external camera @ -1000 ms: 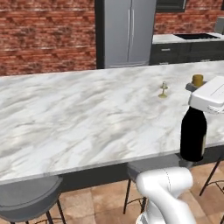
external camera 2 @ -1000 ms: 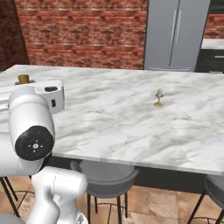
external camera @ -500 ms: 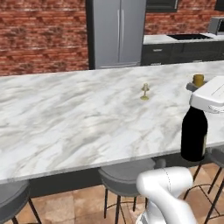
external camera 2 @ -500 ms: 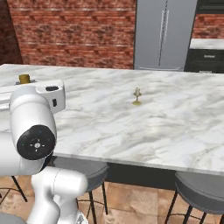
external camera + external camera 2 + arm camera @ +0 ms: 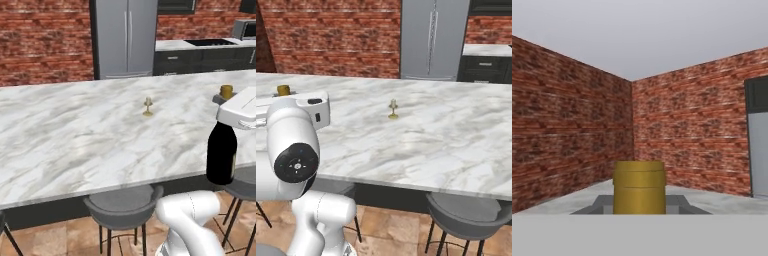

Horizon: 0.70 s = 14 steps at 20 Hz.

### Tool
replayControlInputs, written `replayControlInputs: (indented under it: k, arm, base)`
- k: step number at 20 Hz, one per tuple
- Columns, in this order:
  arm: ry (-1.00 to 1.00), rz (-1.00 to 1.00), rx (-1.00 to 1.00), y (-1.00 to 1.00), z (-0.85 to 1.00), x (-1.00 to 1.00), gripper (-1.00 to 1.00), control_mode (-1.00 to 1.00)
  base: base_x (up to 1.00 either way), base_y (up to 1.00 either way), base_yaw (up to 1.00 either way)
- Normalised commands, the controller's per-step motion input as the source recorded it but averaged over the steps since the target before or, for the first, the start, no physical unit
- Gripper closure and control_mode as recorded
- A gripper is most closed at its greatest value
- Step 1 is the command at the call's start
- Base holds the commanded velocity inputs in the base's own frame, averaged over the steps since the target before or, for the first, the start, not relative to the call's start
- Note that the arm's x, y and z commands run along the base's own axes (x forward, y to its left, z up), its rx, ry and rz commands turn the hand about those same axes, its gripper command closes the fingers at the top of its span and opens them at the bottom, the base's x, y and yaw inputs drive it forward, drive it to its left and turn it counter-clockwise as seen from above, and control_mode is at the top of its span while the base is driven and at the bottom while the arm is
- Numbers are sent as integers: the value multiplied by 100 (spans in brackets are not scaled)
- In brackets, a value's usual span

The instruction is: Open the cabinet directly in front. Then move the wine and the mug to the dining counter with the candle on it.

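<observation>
Wine (image 5: 221, 155): dark bottle held upright by the neck, hanging just off the near edge of the dining counter (image 5: 75, 145), low at 4 o'clock in the left base view. Gold cap (image 5: 639, 187) pokes up right in front of the hand camera, dead centre at the bottom of the hand view.

Gripper (image 5: 226, 101): narrowly parted and clamped on the bottle neck, just below the cap; the fingertips themselves are hidden by the hand and cap.

Change over the last second: whole scene has slid sideways in both base views. The candle (image 5: 148, 107) has drifted left in the left base view and left in the right one, stools likewise. That reads as the base driving along the counter, not the things moving; the bottle has kept its place relative to the arm.

Judgement: carry phase, nearing set-down. Bottle hangs at the counter's front edge, candle well apart toward 10 o'clock.
</observation>
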Motion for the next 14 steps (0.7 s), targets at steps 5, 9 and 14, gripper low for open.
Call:
replayControlInputs:
  k: [5,9,14]
  arm:
    - [0,0,0,0,0,0,100,100]
    - [0,0,0,0,0,0,100,100]
    - [0,0,0,0,0,0,100,100]
  base:
    - [0,-58,0]
    - [1,-48,0]
    - [27,-17,-2]
